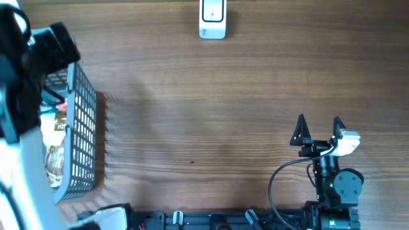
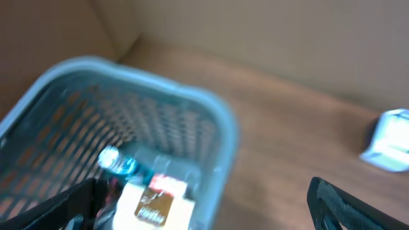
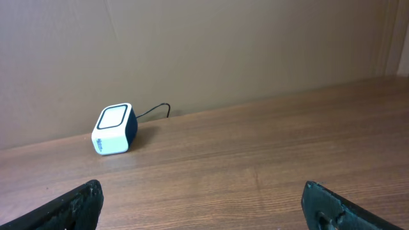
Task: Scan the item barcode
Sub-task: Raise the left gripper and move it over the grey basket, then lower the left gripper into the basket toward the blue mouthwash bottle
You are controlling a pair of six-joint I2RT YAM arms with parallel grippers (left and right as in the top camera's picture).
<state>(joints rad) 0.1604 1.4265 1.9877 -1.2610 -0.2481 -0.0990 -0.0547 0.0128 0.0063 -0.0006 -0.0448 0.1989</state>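
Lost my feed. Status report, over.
Left gripper open above basket. Right gripper open, empty. Items in basket, none held. Scanner unobstructed.

Light: bright, soft, even | Shadow: faint stripes spill right of the basket | Left wrist view: heavily blurred | Right wrist and overhead: crisp

The basket is sitting at the left edge of the table with packaged items lying inside it; the scanner is standing at the far middle edge, well apart.
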